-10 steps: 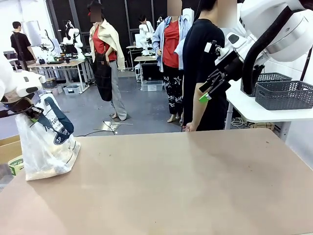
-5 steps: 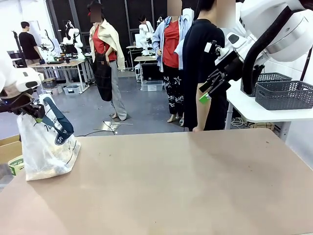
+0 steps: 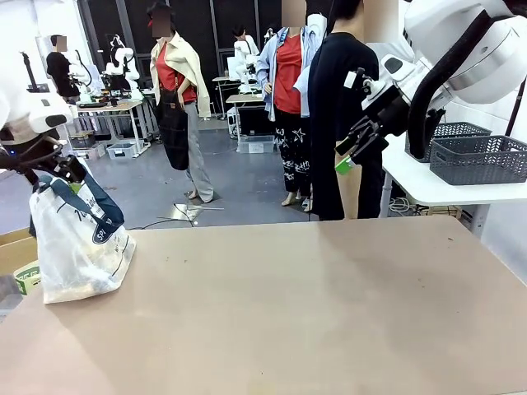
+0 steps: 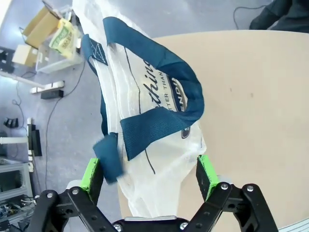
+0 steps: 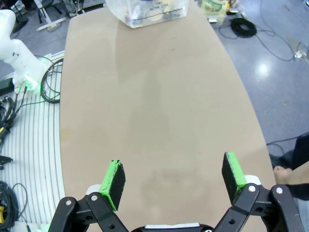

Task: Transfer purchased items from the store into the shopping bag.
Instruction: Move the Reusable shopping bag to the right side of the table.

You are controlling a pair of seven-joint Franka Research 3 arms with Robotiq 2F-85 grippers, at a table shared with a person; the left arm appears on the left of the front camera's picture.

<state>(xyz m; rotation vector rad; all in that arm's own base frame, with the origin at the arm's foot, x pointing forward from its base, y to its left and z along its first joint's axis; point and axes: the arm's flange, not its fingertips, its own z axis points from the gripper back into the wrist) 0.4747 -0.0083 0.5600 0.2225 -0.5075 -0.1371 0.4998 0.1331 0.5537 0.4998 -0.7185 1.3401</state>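
The shopping bag [image 3: 78,243], translucent white with navy strap handles, stands on the table's far left corner. Yellowish shapes, the purchased items [image 3: 82,284], show dimly through its bottom. My left gripper [image 3: 58,169] hovers just above the bag's top with its jaws open. In the left wrist view, my left gripper [image 4: 149,174] straddles the bag [image 4: 159,140] from above. A loose navy handle [image 4: 108,157] hangs blurred beside one green pad [image 4: 91,174]. My right gripper [image 3: 354,144] is held high at the right, open and empty. Its wrist view shows the gripper [image 5: 175,180] open over bare table and the bag [image 5: 147,12] far off.
A person in a black shirt [image 3: 342,107] stands at the table's far edge. Dark grey lattice baskets [image 3: 482,156] sit on a white side table at the right. A cardboard box [image 3: 12,247] lies beyond the left edge. The brown tabletop [image 3: 313,304] stretches wide.
My left gripper has opened and let go of the bag's navy handle, rising slightly; the handle has slipped down. My right arm has not moved.
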